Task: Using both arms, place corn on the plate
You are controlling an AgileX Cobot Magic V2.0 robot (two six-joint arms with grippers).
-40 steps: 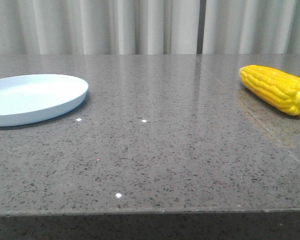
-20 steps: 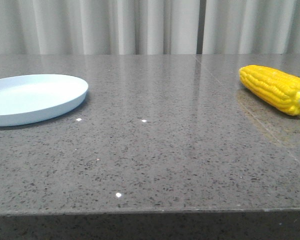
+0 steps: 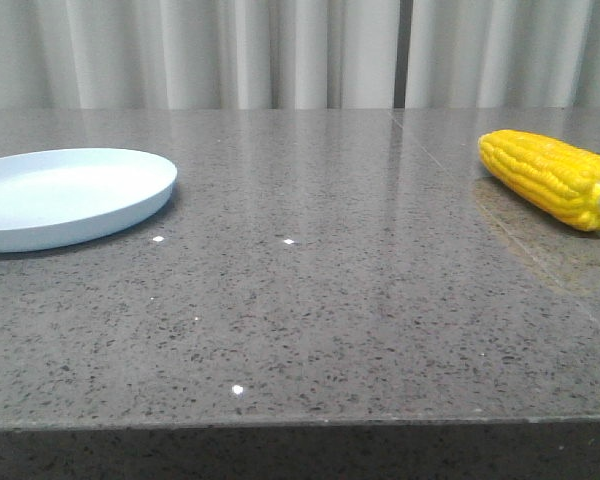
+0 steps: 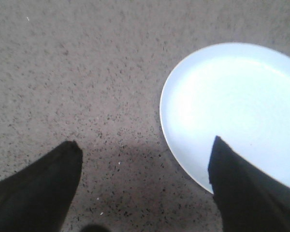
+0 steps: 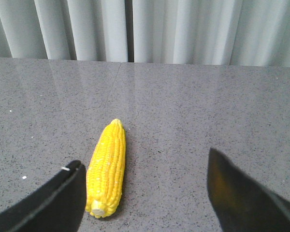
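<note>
Starting: nothing is grasped yet; I judge the task to be at its opening, the reach for the corn not yet made.
Corn: the corn [image 3: 552,177] lies on its side on the grey stone table [image 3: 320,300], at about 2 o'clock in the front view, its pale cut end toward the near right.
Plate: the plate [image 3: 130,205] sits at about 9 o'clock in the front view, bare, well apart from the corn.
Right gripper: the right gripper [image 5: 145,193] hangs above the table with fingers spread wide and nothing between them; the corn lies well below and beyond the fingers, off to the side of the gap rather than centred in it.
Left gripper: the left gripper [image 4: 145,186] is released too, empty, one finger [image 4: 251,193] over the plate's rim.
Next move: the left gripper likely needs to descend to the plate and clamp on its rim.
Risk: the rounded cob may roll if nudged by one finger first.
</note>
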